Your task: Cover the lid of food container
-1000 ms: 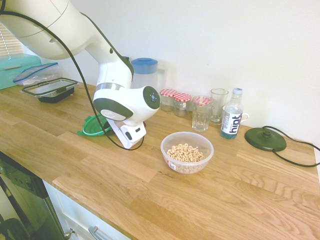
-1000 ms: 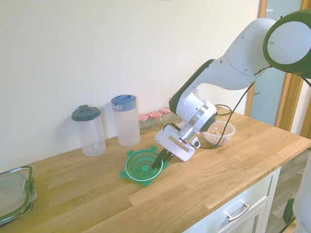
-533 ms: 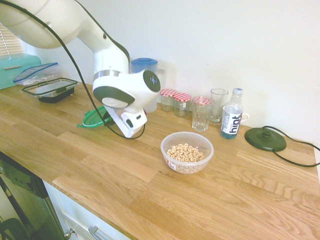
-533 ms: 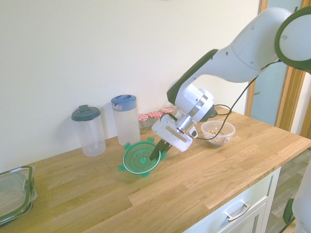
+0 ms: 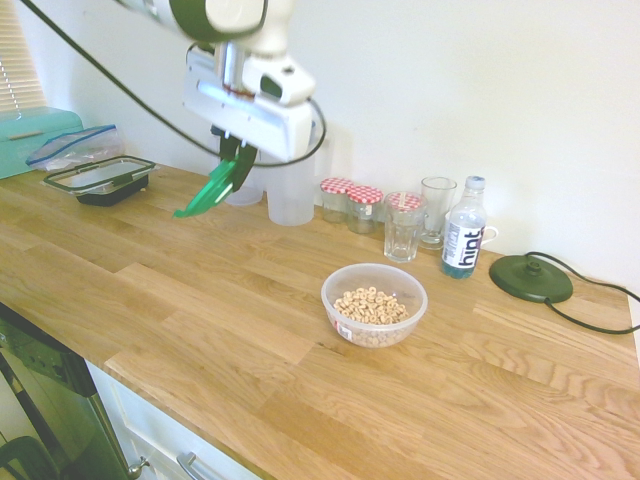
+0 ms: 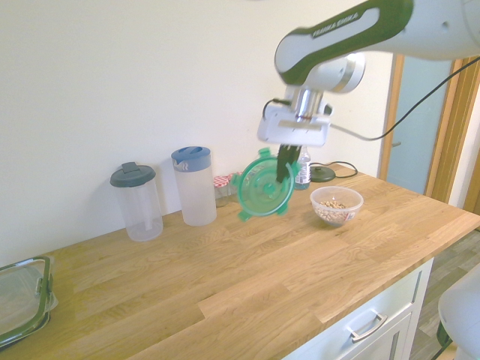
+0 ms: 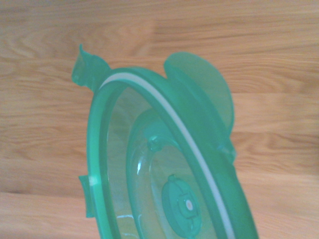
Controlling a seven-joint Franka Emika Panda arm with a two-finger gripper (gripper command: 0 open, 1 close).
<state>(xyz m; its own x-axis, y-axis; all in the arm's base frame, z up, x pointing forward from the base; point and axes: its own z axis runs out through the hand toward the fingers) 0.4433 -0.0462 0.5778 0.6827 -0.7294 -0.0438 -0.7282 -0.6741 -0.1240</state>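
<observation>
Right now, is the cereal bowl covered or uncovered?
Uncovered: the bowl's top is open, cereal showing, while the green lid hangs from the hand.

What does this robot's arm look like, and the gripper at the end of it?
The arm is glossy white with rounded segments, dark green panels, dark lettering along one panel and a metallic silver ring near the wrist. A dark cable loops beside it. The gripper has a boxy white body and two-finger tooling that looks dark and slender.

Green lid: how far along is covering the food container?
Done: the green lid is gripped at its edge by the end effector and clear of the counter. In hand: it hangs steeply tilted. Left: bringing it over the cereal bowl, which is uncovered, levelling and seating it.
</observation>
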